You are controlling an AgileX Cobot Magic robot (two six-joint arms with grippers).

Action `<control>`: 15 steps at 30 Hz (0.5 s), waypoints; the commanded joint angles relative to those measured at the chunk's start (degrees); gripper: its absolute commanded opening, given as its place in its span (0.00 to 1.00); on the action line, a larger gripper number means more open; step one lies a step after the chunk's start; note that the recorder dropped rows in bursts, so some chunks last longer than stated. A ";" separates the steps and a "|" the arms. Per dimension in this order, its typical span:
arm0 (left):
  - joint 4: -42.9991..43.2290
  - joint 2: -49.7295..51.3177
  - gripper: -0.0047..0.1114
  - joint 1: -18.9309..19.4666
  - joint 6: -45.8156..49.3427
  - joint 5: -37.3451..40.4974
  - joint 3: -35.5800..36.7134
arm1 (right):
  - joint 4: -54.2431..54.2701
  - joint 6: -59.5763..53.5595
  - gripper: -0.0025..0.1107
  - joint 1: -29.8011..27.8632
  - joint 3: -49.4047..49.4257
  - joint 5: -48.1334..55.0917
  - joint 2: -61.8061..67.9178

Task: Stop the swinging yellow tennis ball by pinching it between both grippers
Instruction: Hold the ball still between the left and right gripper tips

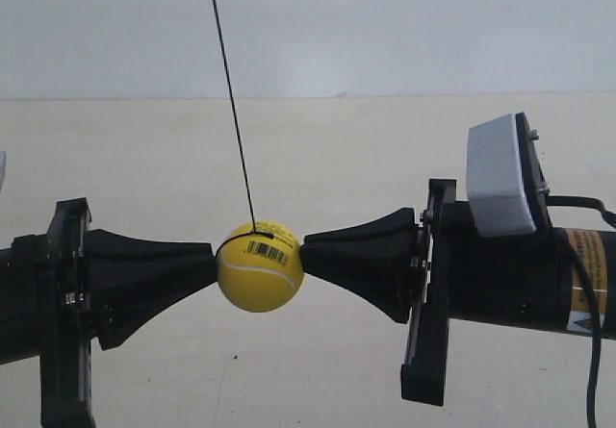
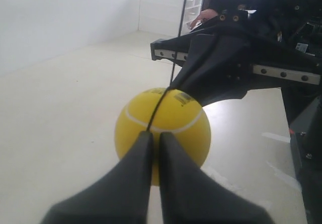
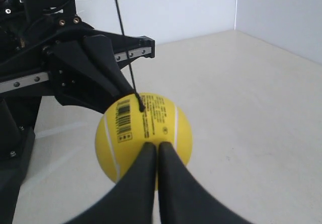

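A: Ball location?
B: The yellow tennis ball [image 1: 260, 266] hangs on its black string [image 1: 231, 101], clear of the pale surface [image 1: 318, 370] below. It sits squarely between the two grippers. In the exterior view they point at each other along one level line, and the ball is on that line.
A: Left gripper?
B: Left gripper [image 2: 155, 146]: jaws drawn to a narrow slit with nothing between them. The closed nose butts the ball dead ahead.
A: Right?
B: Right gripper [image 3: 157, 151]: likewise closed tip to tip, with its nose against the opposite side, beside the barcode print [image 3: 123, 121].
A: Contact on both sides?
B: It looks so in all three views, though the wrist cameras blur the tips, so a hairline gap cannot be ruled out.
A: Which arm is nearer?
B: Neither. The ball lies straight ahead of each nose, on the shared axis.
A: String?
B: It leans off vertical in the exterior view. Judgement: the pinch is made, and the next need is even pressure along that axis. An off-axis push would likely squirt the ball sideways.
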 commanded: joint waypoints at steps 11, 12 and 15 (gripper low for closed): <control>0.42 0.24 0.08 -0.29 0.00 -0.70 -0.21 | -0.17 -0.21 0.02 0.15 -0.29 -0.62 0.10; 0.42 0.24 0.08 -0.29 0.00 -0.70 -0.21 | -0.17 -0.21 0.02 0.15 -0.29 -0.62 0.10; 0.42 0.24 0.08 -0.29 0.00 -0.70 -0.21 | -0.17 -0.60 0.02 0.15 -0.29 -0.48 0.10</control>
